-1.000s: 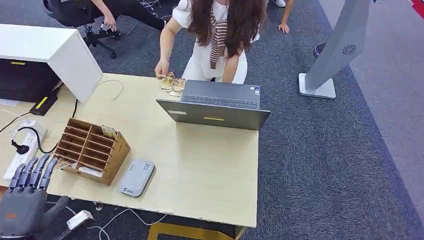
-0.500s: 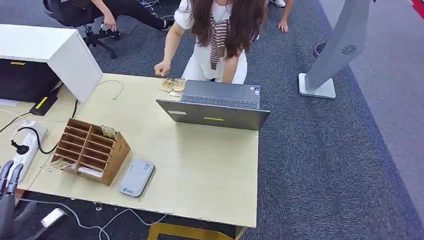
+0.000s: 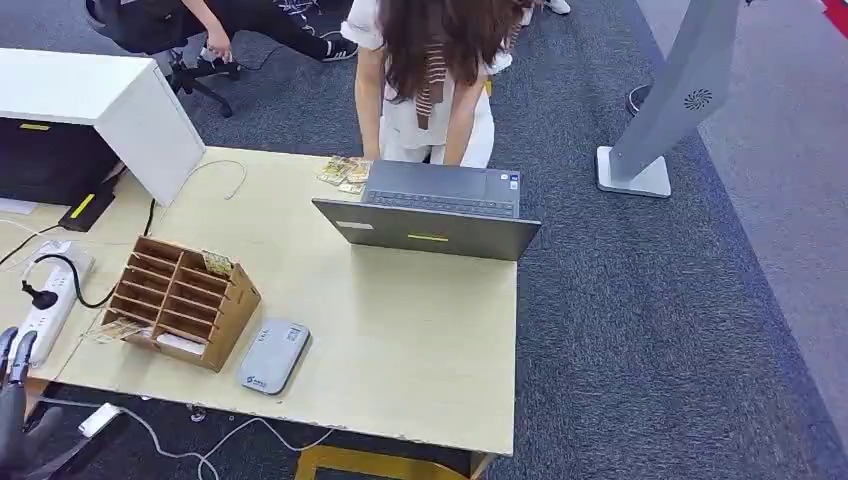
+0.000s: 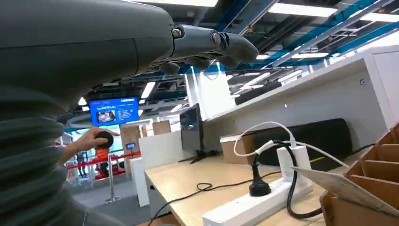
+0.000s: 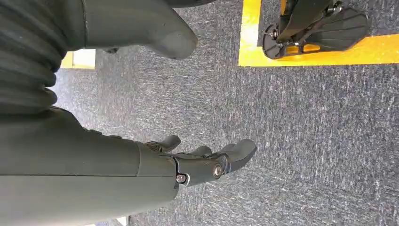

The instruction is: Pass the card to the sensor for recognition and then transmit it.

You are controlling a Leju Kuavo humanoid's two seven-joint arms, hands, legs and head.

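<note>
Left hand at table corner, empty, fingers apart, placed for reach. Card juts from wooden rack, easing pickup. Sensor beside rack. Right hand hangs empty, fingers apart.

Flat grey rounded-rectangle card sensor on tabletop; pale card, seemingly, protrudes from wooden slotted organiser.

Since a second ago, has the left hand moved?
Yes. The left hand has dropped back toward the robot, away from the wooden organizer, to the table corner.
</note>
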